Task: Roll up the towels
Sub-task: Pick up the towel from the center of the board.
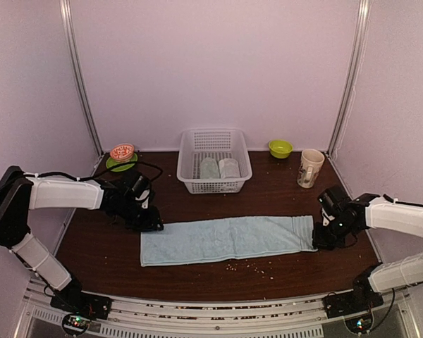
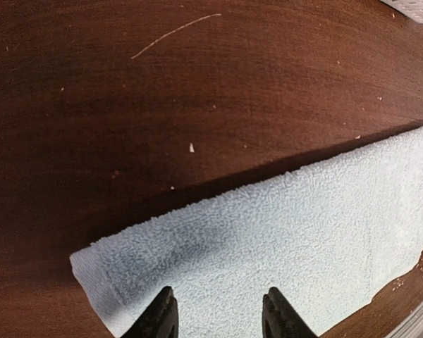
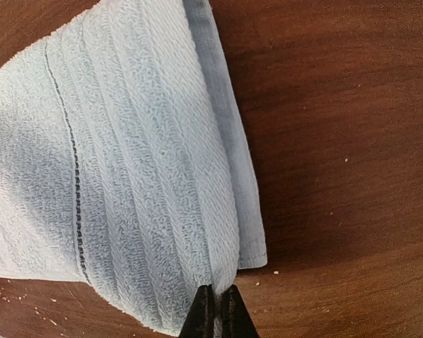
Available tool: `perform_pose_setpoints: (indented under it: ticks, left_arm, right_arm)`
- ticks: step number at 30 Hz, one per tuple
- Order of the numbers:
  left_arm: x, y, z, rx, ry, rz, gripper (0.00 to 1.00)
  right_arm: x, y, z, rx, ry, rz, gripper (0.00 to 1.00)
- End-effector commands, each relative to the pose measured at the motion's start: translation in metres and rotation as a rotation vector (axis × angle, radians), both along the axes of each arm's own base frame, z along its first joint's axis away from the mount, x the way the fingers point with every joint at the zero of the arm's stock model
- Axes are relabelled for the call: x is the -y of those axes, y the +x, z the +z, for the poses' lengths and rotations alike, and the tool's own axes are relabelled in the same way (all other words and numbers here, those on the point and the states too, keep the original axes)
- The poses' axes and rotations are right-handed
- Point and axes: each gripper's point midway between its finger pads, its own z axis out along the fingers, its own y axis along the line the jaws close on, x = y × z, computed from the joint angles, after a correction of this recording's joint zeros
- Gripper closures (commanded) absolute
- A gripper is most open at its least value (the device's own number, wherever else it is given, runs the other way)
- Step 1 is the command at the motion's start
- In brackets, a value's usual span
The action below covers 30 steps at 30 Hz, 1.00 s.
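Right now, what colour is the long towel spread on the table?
The towel is pale blue, with a ribbed end band; right wrist view shows it best.

My top camera: high at the near side, facing down over the whole table (image 1: 99, 243). Wrist cameras: close above opposite ends of the light blue towel (image 1: 229, 238).

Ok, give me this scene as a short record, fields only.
towel in work: large light blue terry towel, laid out as a long strip, flat on the dark wooden table, not yet rolled
left fingers: apart, over the strip's left end
right fingers: shut, pinching the strip's right end
basket: white plastic lattice basket behind the strip, holding a pale green rolled towel and a greyish-white rolled towel
loose bits: crumbs in front of the strip
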Motion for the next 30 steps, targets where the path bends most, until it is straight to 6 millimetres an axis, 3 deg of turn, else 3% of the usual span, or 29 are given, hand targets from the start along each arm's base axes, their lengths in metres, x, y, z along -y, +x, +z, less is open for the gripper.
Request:
perform_pose_setpoints:
  ticks: [1, 6, 11, 15, 25, 30]
  left_arm:
    - [0.006, 0.01, 0.012, 0.053, -0.001, -0.023, 0.59]
    - [0.007, 0.013, 0.01, 0.055, 0.006, -0.029, 0.59]
    - [0.012, 0.013, 0.016, 0.059, -0.018, -0.046, 0.6]
    - [0.011, 0.006, 0.024, 0.07, -0.038, -0.065, 0.6]
    - [0.012, 0.004, 0.018, 0.066, -0.049, -0.053, 0.6]
    - [0.015, 0.007, 0.023, 0.083, -0.065, -0.052, 0.6]
  right_arm:
    - [0.002, -0.019, 0.004, -0.057, 0.019, -0.009, 1.0]
    - [0.018, -0.019, 0.008, -0.033, -0.033, -0.075, 0.98]
    - [0.027, -0.006, 0.015, 0.04, -0.057, -0.155, 0.6]
    - [0.015, 0.004, 0.014, 0.07, 0.037, -0.208, 0.48]
    - [0.018, -0.004, -0.025, -0.017, 0.071, -0.33, 0.47]
    - [0.012, -0.011, -0.04, -0.1, 0.092, -0.337, 0.53]
